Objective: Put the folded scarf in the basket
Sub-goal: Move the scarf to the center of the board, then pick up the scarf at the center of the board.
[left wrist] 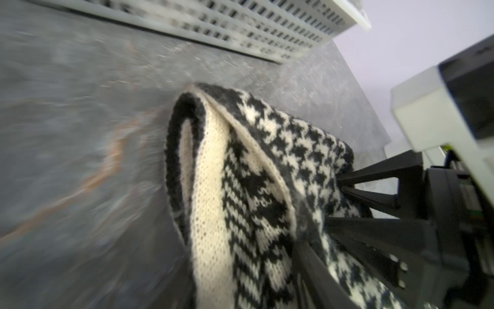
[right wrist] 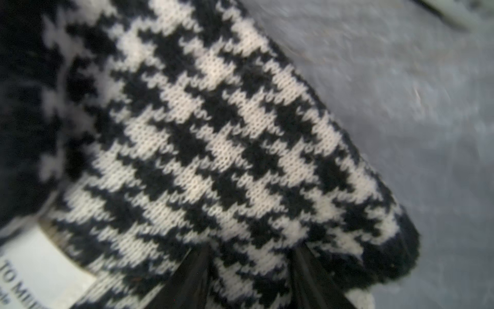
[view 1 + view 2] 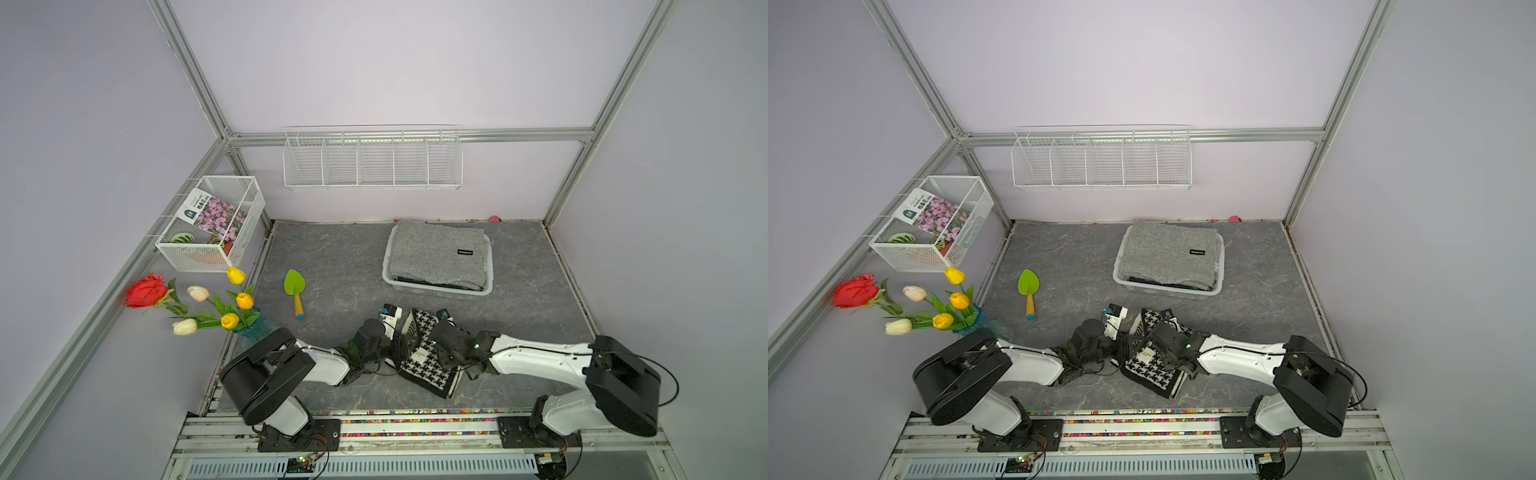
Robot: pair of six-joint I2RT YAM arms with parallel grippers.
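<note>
**Operator:** Where does everything stand?

**Coach:** The white perforated basket sits toward the back of the grey tabletop. A grey folded scarf lies in it and fills most of it. Your houndstooth scarf is near the front, well apart from the basket. Its far fold looks raised, and its near end seems to lie on the tabletop.

**Operator:** And the tools?

**Coach:** The left tool is part open at the scarf's folded edge. The right tool has its fingers apart on the knit on the opposite side. Both are at the same scarf.

**Operator:** How do I carry it well?

**Coach:** I judge that you are not yet at the lift.
- Raise both arms together and level, or the soft knit will likely sag and the fold will open.
- Get the trailing end clear of the tabletop before you travel, or it may drag.
- Cross above the basket's near rim, not into it.
- Lower the scarf flat onto the grey scarf.
- Release both sides together so neither corner tugs the stack askew.
</note>
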